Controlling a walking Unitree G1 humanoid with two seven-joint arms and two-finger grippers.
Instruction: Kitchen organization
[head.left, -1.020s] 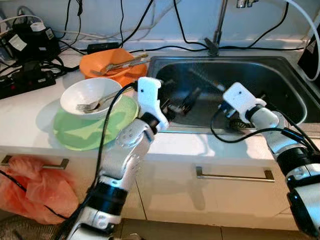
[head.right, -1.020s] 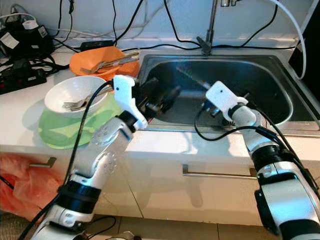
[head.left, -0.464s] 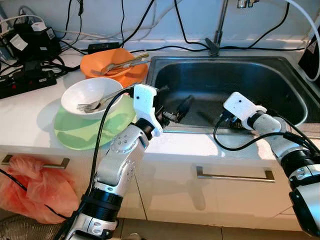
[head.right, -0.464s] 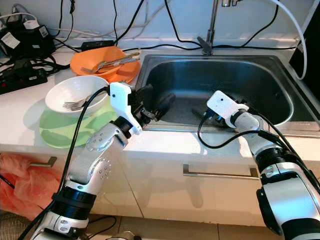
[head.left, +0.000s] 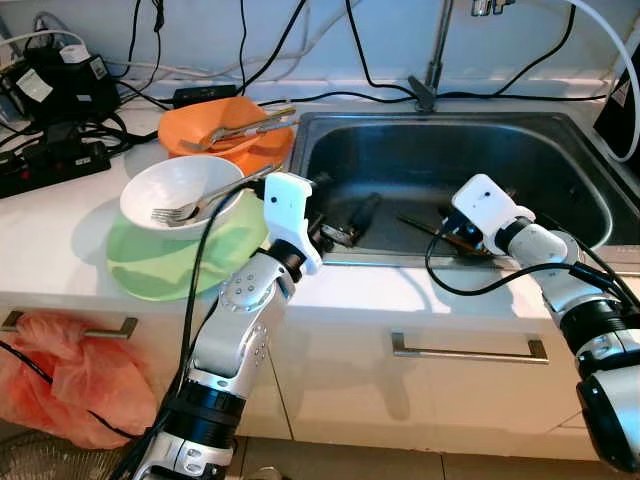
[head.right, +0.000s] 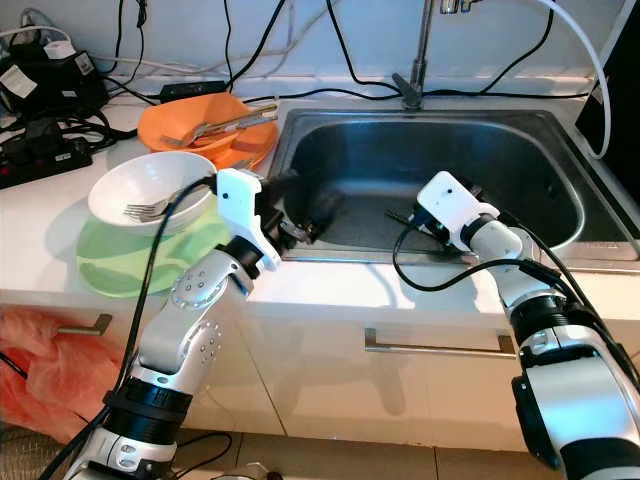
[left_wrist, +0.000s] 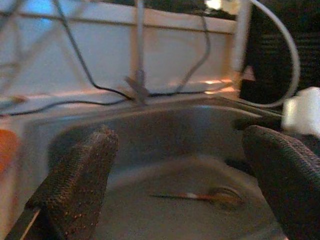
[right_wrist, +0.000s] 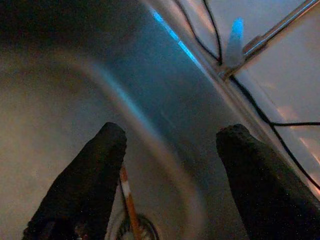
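My left gripper (head.left: 345, 222) hangs open over the front-left edge of the steel sink (head.left: 560, 135), with nothing between its fingers (left_wrist: 75, 185). My right gripper (right_wrist: 170, 170) is open low inside the sink at the front right, behind its white wrist block (head.left: 485, 205). A thin utensil (head.left: 420, 224) with an orange-brown handle lies on the sink floor by the drain (right_wrist: 135, 227), close to one right finger (right_wrist: 85, 185) but not held. On the counter to the left, a white bowl (head.left: 175, 190) with a fork sits on a green plate (head.left: 160, 265).
An orange dish (head.left: 225, 130) holding several utensils stands behind the bowl. Power strips and cables (head.left: 55, 150) crowd the back left of the counter. The tap (head.left: 432, 60) rises behind the sink. An orange bag (head.left: 70, 380) hangs below by the drawer handle.
My left gripper has stayed over the sink's front-left edge. The right wrist has shifted a little lower and nearer. The thin utensil now lies in view beside it.
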